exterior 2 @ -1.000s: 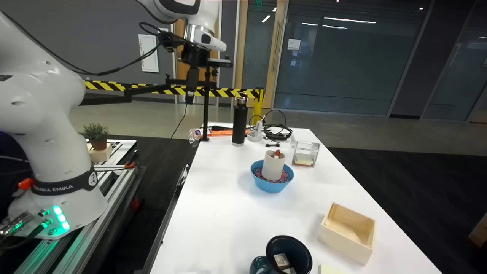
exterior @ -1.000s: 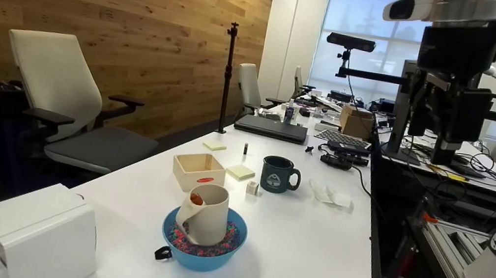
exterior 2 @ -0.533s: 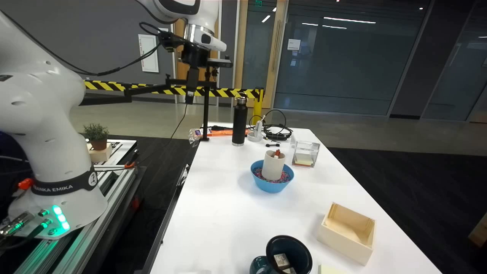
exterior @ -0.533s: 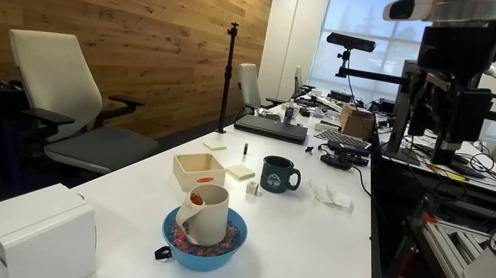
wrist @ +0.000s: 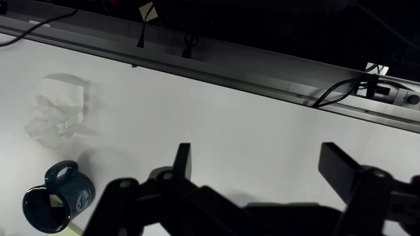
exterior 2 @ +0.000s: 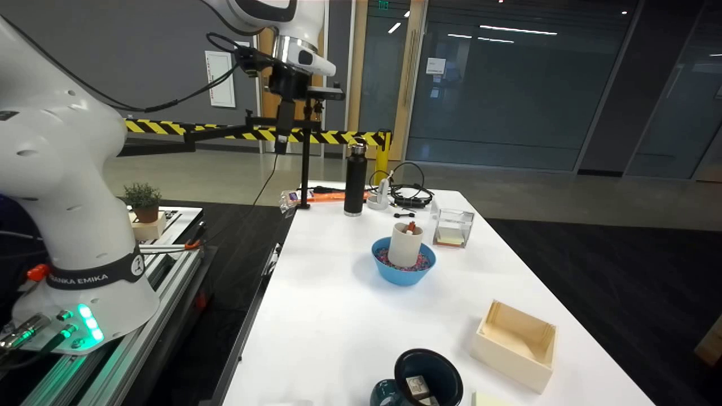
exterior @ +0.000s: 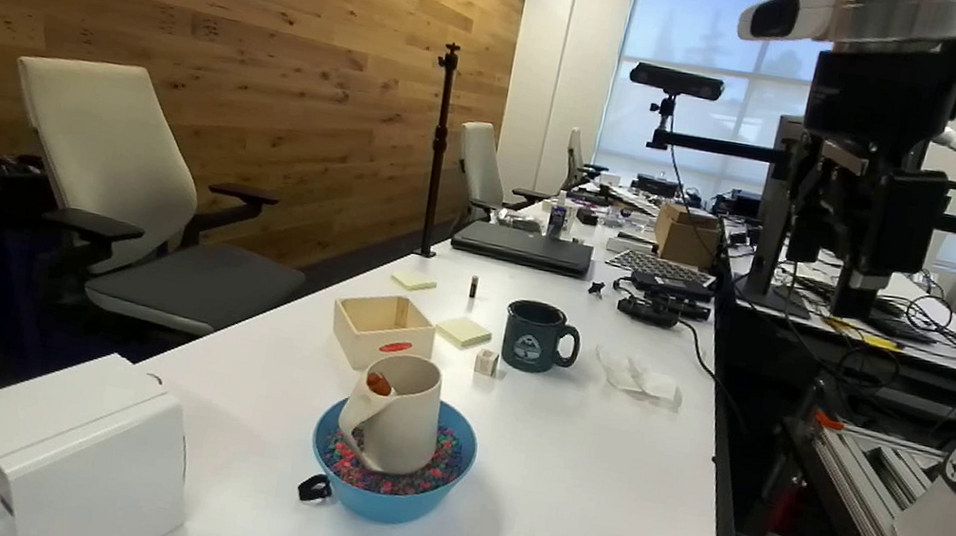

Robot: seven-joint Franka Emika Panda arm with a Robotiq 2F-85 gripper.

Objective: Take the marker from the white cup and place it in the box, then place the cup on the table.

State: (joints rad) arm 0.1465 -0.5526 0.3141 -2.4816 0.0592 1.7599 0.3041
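The white cup (exterior: 406,429) stands in a blue bowl (exterior: 388,505) of coloured bits; it also shows in an exterior view (exterior 2: 404,248). The orange-brown end of the marker (exterior 2: 411,227) sticks out of the cup's top and also shows inside the cup's rim (exterior: 379,383). The tan box (exterior: 390,348), open at the top, is on the white table (exterior: 592,516); it also shows (exterior 2: 507,361). My gripper (wrist: 256,154) is open and empty, high above the table near its robot-side edge, well apart from cup and box. Cup, marker and box are out of the wrist view.
A dark green mug (exterior: 532,339) stands near the box. Sticky notes (exterior: 464,333), a small cube (exterior: 486,362) and crumpled tissue (exterior: 641,376) lie nearby. A white carton (exterior: 70,453), clear holder (exterior 2: 453,228) and black bottle (exterior 2: 355,180) stand on the table.
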